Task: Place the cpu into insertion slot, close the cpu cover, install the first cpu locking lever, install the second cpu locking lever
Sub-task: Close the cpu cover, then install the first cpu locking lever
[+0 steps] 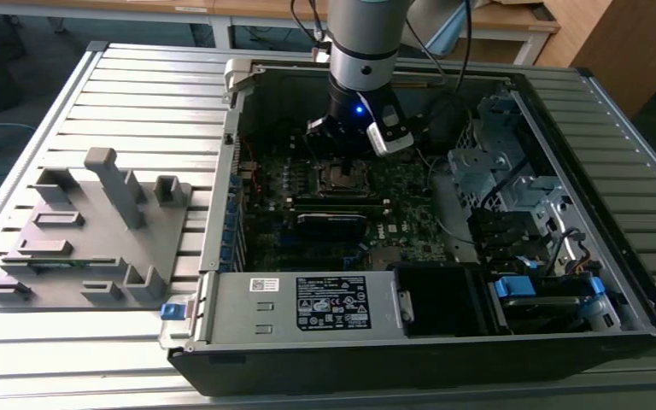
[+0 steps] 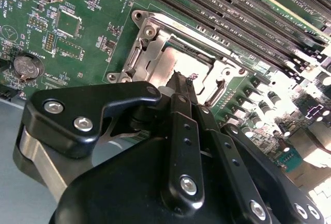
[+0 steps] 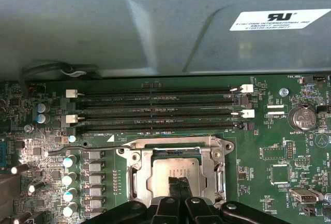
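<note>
The arm (image 1: 365, 34) reached down into the open case (image 1: 419, 369), which lay on a slatted table (image 1: 134, 77) with a grey fixture tray (image 1: 66, 248) beside it at the exterior view's left. The gripper (image 2: 181, 81) hung over the slot (image 1: 343, 178) near the middle of the motherboard (image 3: 269, 146). In both wrist views its two black fingers (image 3: 176, 189) were drawn together to a narrow point with nothing between them, and that point sat at the near edge of the cpu (image 3: 173, 169); whether it touched the metal could not be told. The cpu lay flat inside the slot, its dull silvery top showing through the window of the cover (image 3: 212, 168). The cover looked to lie down flat around the chip, framing it on all sides. The long black memory slots (image 3: 155, 111) ran side by side just beyond the socket, between it and the grey case wall (image 3: 155, 32), and a coin battery (image 3: 301, 116) sat on the board off to one side, well apart from the fingers
</note>
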